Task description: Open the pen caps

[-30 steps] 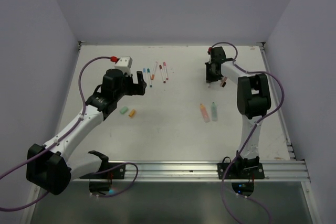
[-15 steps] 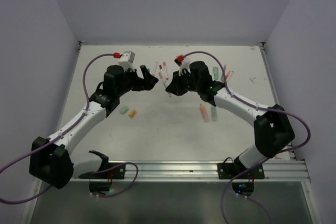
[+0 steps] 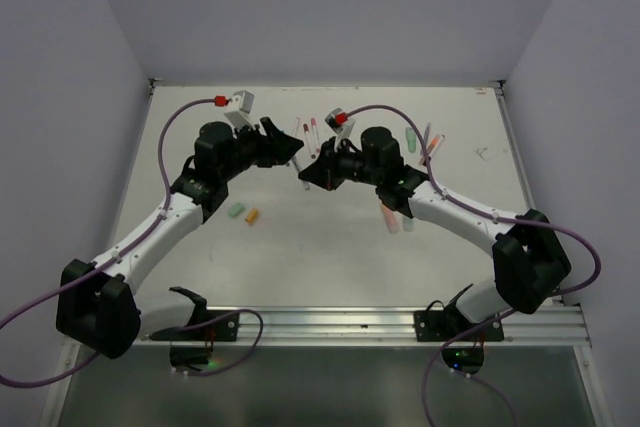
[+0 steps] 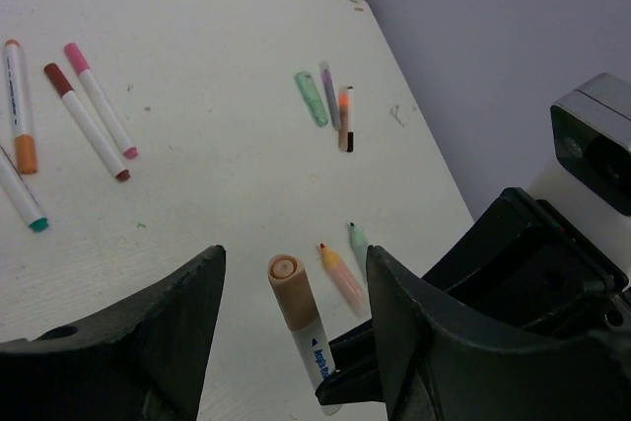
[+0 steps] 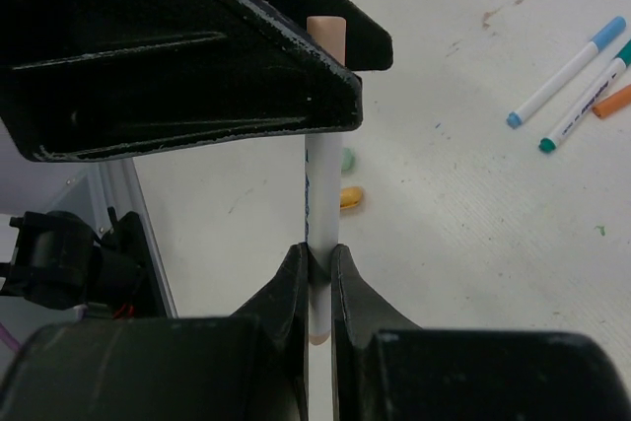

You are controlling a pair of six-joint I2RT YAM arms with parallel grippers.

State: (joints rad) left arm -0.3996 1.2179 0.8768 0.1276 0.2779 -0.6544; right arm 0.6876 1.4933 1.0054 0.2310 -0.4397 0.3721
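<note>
The right gripper (image 5: 317, 261) pinches a white pen (image 5: 321, 184); at its ten o'clock, the left gripper (image 4: 296, 261) gapes around the peach cap (image 4: 291, 295).

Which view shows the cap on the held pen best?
Left wrist: the peach cap stands fully visible between the open left fingers, gaps either side. Right wrist shows only its tip past a left finger. In top external it is too small to make out.
</note>
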